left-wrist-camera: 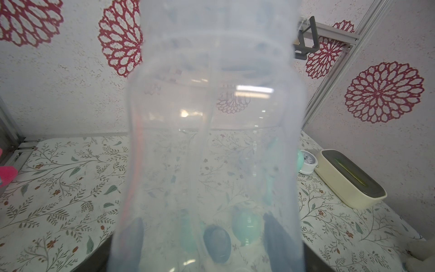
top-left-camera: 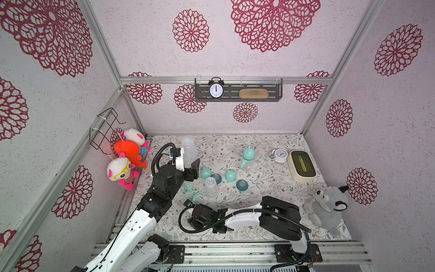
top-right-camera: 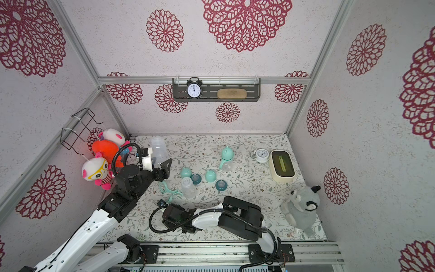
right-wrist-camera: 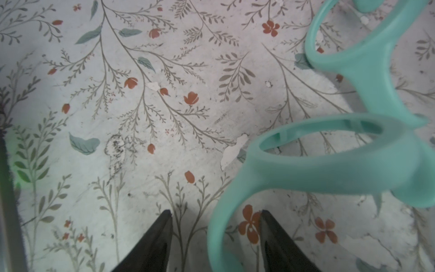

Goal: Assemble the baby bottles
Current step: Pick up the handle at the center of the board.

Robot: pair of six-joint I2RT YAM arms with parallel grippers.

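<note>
The right gripper [right-wrist-camera: 215, 212] stands partly open just over the floral mat [right-wrist-camera: 117, 94], one limb of a mint handle [right-wrist-camera: 341, 169] passing between its fingertips with a gap either side. The left gripper [top-left-camera: 188, 162] is clamped on a clear bottle [top-left-camera: 188, 147] near the mat's back left. Only the right wrist view shows that gap; in both top views the right arm [top-left-camera: 244, 215] hides those tips.

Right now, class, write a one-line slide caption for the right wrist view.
Right gripper, jaws open, straddling one loop of a mint-green bottle handle on the floral table cover.
</note>
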